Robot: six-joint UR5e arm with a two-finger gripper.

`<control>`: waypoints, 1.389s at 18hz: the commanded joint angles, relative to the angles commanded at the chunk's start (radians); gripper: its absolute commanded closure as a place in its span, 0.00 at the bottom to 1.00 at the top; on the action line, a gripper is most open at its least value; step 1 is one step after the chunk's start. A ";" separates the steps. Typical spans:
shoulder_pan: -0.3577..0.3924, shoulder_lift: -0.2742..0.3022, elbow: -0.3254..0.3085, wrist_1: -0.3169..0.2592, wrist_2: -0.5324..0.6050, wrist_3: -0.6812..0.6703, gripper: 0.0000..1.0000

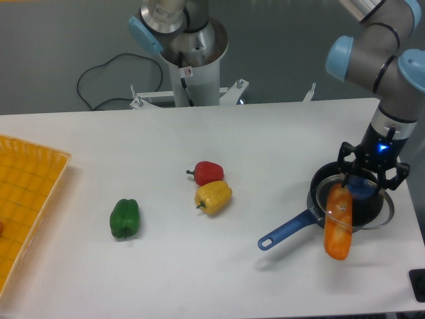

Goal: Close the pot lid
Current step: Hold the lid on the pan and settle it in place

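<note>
The pot (323, 181) is a shallow black pan with a long blue handle (285, 232), at the right of the table. The pot lid (387, 212), clear glass with a metal rim, sits over the pan, shifted a little to the right and front. My gripper (363, 185) comes down at a tilt on the lid's centre, and its fingers are closed around the blue knob (362, 189). A long orange vegetable stands at the pan's front edge, its top overlapping the lid's rim. I cannot tell whether the lid rests on the pan.
A red pepper (208, 172) and a yellow pepper (214, 197) lie together mid-table. A green pepper (124, 218) lies further left. A yellow tray (26, 193) is at the left edge. The arm's base (192, 60) stands behind the table.
</note>
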 joint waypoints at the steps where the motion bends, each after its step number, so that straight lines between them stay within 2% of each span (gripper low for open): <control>1: 0.000 -0.002 0.000 0.000 0.000 0.000 0.57; 25: 0.014 0.002 -0.029 0.011 0.000 0.020 0.57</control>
